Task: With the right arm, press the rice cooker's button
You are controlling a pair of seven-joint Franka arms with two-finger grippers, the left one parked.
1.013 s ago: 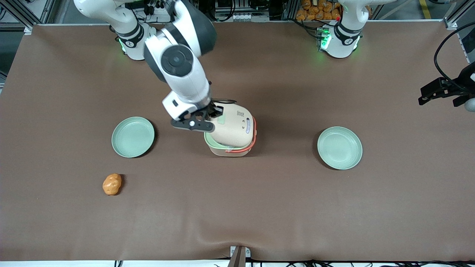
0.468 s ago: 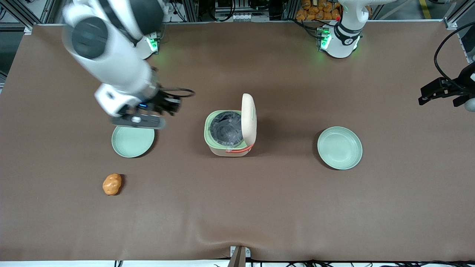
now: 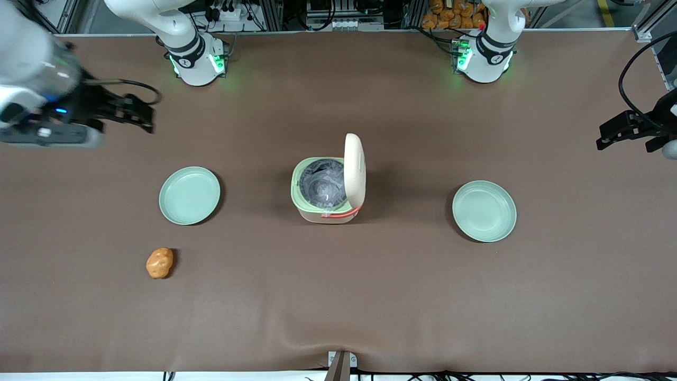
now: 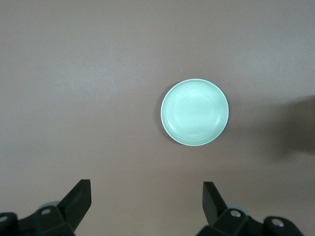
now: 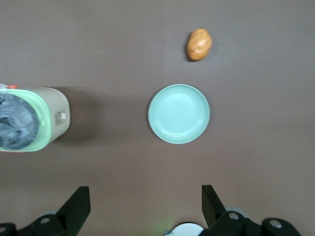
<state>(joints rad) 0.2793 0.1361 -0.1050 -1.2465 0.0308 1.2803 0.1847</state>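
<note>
The cream rice cooker [image 3: 323,212] stands mid-table with its domed lid [image 3: 354,168] upright and open, so the dark grey inner bowl [image 3: 320,189] and pale green rim show. The orange-red handle lies low at its side. My right gripper [image 3: 144,114] is open and empty, raised well away from the cooker, toward the working arm's end of the table. In the right wrist view the open gripper [image 5: 145,197] hovers high above the table, with the rice cooker [image 5: 53,118] at the frame's edge.
One pale green plate [image 3: 189,195] lies between the cooker and my gripper's end and shows in the right wrist view [image 5: 178,114]. Another plate [image 3: 484,210] lies toward the parked arm's end. An orange potato [image 3: 159,263] lies nearer the front camera and shows in the right wrist view [image 5: 199,44].
My gripper left the cooker's lid and swung far toward the working arm's end. The lid went from tilted over the pot to standing upright, open.
</note>
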